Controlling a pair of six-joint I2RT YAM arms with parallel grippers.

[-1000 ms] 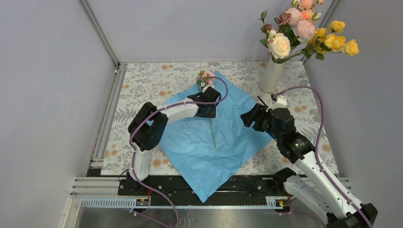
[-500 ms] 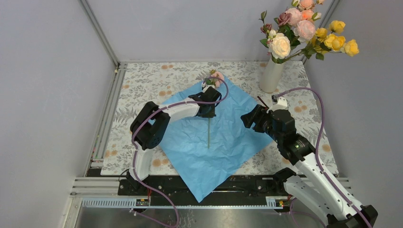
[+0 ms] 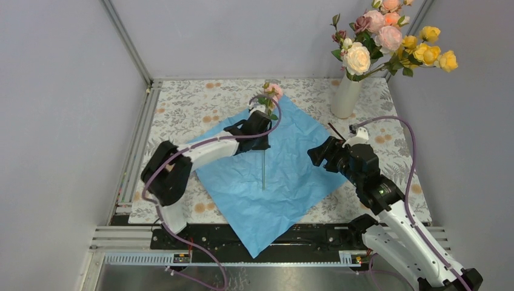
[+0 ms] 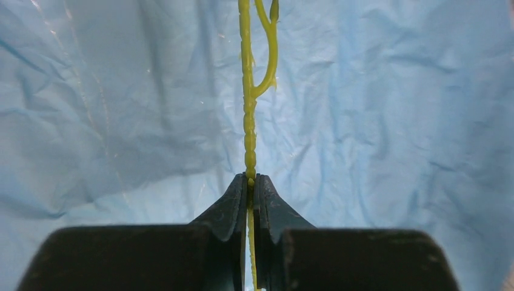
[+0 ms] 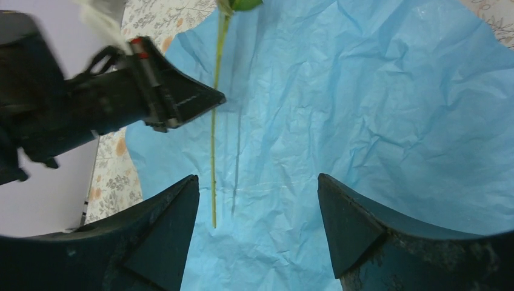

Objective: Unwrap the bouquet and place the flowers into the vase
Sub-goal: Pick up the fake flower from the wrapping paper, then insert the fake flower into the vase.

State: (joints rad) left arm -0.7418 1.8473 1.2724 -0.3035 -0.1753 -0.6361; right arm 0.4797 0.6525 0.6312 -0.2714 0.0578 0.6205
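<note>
The bouquet's blue paper (image 3: pixel 273 176) lies opened flat on the table. My left gripper (image 3: pixel 263 138) is shut on the thin green stem (image 4: pixel 249 121) of one pink rose (image 3: pixel 273 91). The stem is held nearly level, its lower end (image 3: pixel 263 185) just above the paper. The beige vase (image 3: pixel 346 97) stands at the back right and holds several flowers (image 3: pixel 388 37), cream, pink and yellow. My right gripper (image 3: pixel 319 151) hovers open over the paper's right side, right of the held stem (image 5: pixel 213 151). Nothing is between its fingers (image 5: pixel 163 230).
The floral-print tablecloth (image 3: pixel 182 103) covers the table around the paper. Grey walls and metal frame rails (image 3: pixel 130 45) close in the back and sides. A thin dark strip (image 3: pixel 334 129) sticks up beside the right wrist. The left gripper's tip (image 5: pixel 203 100) shows in the right wrist view.
The left jaws closed on the rose's stem and lifted it off the paper, so it went from lying flat to being held nearly level above the paper. The right gripper barely moved.
</note>
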